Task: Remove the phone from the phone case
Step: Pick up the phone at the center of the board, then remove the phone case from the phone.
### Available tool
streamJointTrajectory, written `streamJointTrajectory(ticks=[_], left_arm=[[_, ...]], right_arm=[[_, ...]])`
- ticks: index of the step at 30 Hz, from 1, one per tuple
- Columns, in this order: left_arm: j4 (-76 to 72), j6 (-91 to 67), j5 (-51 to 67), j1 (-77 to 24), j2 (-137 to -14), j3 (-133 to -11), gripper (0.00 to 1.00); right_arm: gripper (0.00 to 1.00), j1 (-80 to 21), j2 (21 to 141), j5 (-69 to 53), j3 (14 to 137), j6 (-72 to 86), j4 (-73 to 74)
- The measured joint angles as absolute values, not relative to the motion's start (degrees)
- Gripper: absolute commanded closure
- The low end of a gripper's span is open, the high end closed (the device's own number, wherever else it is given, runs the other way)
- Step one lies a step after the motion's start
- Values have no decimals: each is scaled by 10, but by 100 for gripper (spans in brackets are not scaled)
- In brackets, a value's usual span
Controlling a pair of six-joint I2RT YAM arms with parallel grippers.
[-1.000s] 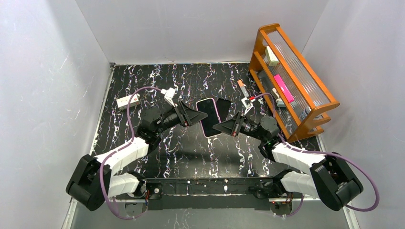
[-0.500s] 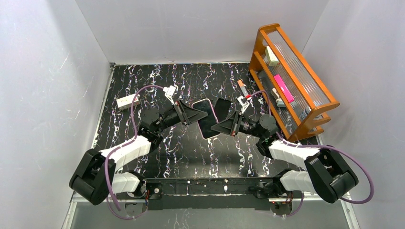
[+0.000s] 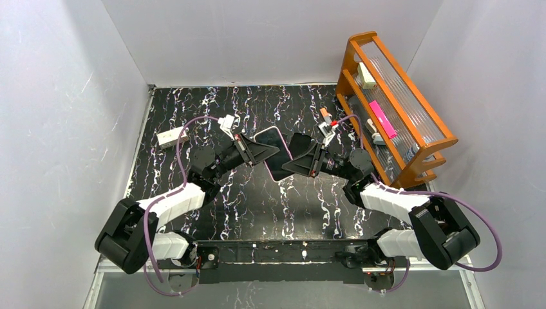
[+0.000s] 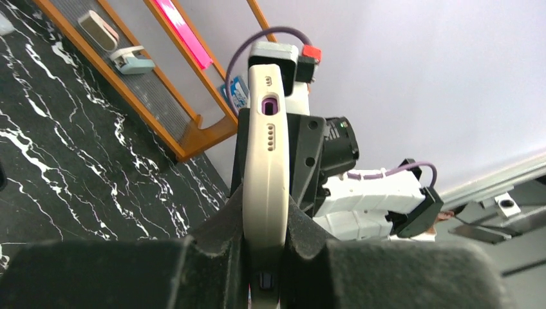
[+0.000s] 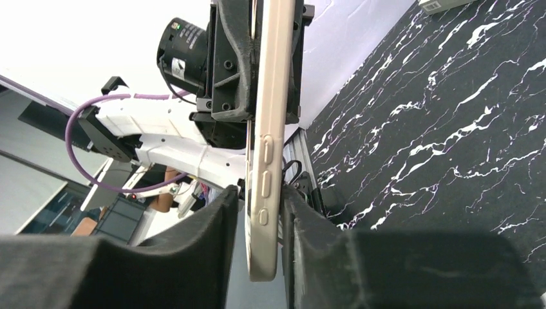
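Observation:
The phone sits in its cream phone case [image 3: 269, 138], held screen-up above the black marbled table between both arms. In the left wrist view my left gripper [image 4: 264, 215] is shut on the case's [image 4: 266, 161] bottom end, with the charging port and speaker holes facing the camera. In the right wrist view the case's side [image 5: 273, 96] with its buttons stands between the fingers of my right gripper [image 5: 260, 199]. Its jaws are open, with a gap on one side, and the other finger [image 5: 302, 219] rests against the case. From above, the left gripper [image 3: 273, 153] and right gripper [image 3: 288, 167] meet at the phone.
An orange wooden rack [image 3: 412, 148] with small items stands at the right edge. A white power strip [image 3: 171, 136] lies at the back left. A small orange and white item [image 3: 326, 116] and a dark flat thing [image 3: 300, 140] lie behind the right gripper.
My left gripper has closed onto the case. The right gripper's jaws have loosened from it. Both arms and the phone have shifted a little toward the back.

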State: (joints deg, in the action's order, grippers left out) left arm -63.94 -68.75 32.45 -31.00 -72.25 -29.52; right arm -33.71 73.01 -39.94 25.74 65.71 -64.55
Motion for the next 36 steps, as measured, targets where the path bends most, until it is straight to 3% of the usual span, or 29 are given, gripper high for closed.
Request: streamJointTrajectory(ticks=[5, 11, 22, 29, 36], left_arm=[[-638, -699, 254, -313, -710, -275, 100], [-639, -719, 190, -317, -696, -269, 100], [-662, -761, 120, -337, -689, -247, 100], [-682, -780, 103, -346, -689, -240, 100], [-708, -806, 110, -348, -703, -233, 100]], right_arm=[[37, -355, 730, -362, 257, 637, -648], [38, -407, 723, -317, 248, 606, -647], [56, -436, 728, -271, 245, 578, -663], [85, -440, 753, -269, 244, 582, -705], [96, -442, 755, -274, 234, 537, -727]])
